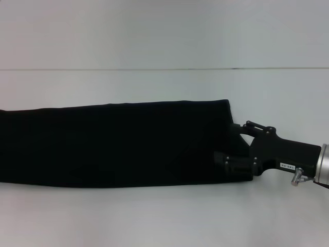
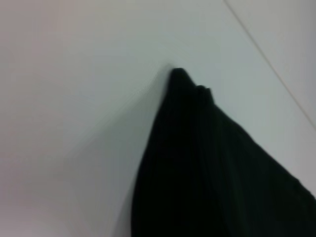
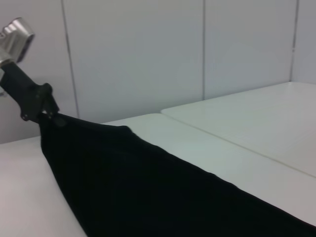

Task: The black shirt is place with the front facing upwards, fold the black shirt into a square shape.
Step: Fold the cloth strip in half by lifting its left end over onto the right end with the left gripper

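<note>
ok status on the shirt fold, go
Right claw at the black shirt right end, left claw gripping the far end. Shirt a long band. Nothing in the way.

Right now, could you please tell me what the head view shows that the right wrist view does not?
Only the head view shows the right gripper at the right end of the black shirt, which lies as one long band on the white table. Only the right wrist view shows the left gripper at the shirt's far end, lifting that corner, and the panelled wall behind. Both show the shirt, each with only one arm in view.
</note>
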